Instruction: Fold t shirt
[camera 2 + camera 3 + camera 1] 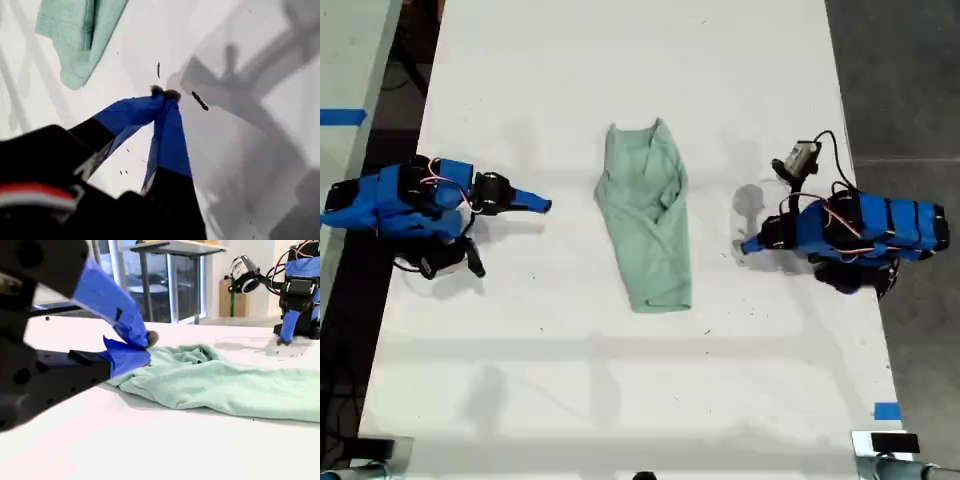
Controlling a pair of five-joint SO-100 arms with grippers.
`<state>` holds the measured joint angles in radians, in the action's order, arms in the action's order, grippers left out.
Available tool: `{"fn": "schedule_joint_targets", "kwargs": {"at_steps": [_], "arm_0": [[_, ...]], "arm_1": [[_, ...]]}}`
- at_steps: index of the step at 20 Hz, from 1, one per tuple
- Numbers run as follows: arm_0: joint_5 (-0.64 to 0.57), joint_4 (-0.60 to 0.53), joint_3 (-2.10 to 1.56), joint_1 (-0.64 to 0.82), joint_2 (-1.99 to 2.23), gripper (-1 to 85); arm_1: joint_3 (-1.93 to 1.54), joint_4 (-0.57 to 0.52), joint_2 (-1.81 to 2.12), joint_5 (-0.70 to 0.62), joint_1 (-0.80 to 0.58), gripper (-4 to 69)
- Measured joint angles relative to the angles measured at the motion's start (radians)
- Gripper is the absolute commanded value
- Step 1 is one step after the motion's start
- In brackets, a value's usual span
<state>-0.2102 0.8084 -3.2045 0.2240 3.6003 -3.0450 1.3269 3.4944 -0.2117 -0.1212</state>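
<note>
The t shirt (pixel 645 220) lies folded in a long, narrow, pale mint-green strip at the middle of the white table (pixel 620 400). My first gripper (pixel 746 245) is on the exterior view's right, shut with its blue tips meeting (pixel 163 93) on the bare table, a short gap from the t shirt (pixel 80 35). My second gripper (pixel 545 205) is on the exterior view's left, shut (pixel 145 342) with nothing between its fingers, pointing at the t shirt (pixel 225 385) and apart from it. The first arm (pixel 297 300) shows beyond the cloth.
Blue tape marks sit by the exterior view's lower right table edge (pixel 887 410) and on a surface at its left (pixel 340 117). Dark floor (pixel 900 80) runs along the right. A second table (pixel 170 247) and a cardboard box (pixel 232 297) stand in the background.
</note>
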Motion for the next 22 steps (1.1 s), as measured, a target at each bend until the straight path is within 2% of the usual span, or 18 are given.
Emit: {"fn": "schedule_joint_targets", "kwargs": {"at_steps": [2, 4, 10, 13, 16, 18, 21, 22], "arm_0": [[0.043, 0.0, 0.0, -0.002, -0.002, -0.2], [0.123, 0.0, -0.003, 0.011, -0.002, -0.2], [0.16, -0.003, -0.003, 0.017, -0.028, -0.3], [0.173, -0.075, 0.147, 0.011, -0.351, -0.3], [0.213, -0.083, 0.537, -0.078, -0.894, -0.2], [0.233, 0.014, 0.859, -0.14, -1.226, -0.1], [0.235, 0.216, 1.378, -0.224, -1.735, 15.6], [0.236, 0.279, 1.548, -0.245, -1.893, 16.3]], "arm_1": [[0.008, 0.028, 0.002, 0.043, 0.02, -1.6], [0.014, 0.063, 0.006, 0.198, 0.015, -1.5], [0.017, 0.067, 0.008, 0.247, 0.04, -1.5], [0.101, 0.11, -0.006, 0.299, 0.038, -1.6], [0.296, -0.008, -0.265, 0.318, 0.078, -1.8], [0.479, -0.087, -0.581, 0.322, 0.11, -3.1], [0.73, -0.192, -1.019, 0.299, 0.155, -2.9], [0.772, -0.241, -1.131, 0.281, 0.164, 2.0]]}}
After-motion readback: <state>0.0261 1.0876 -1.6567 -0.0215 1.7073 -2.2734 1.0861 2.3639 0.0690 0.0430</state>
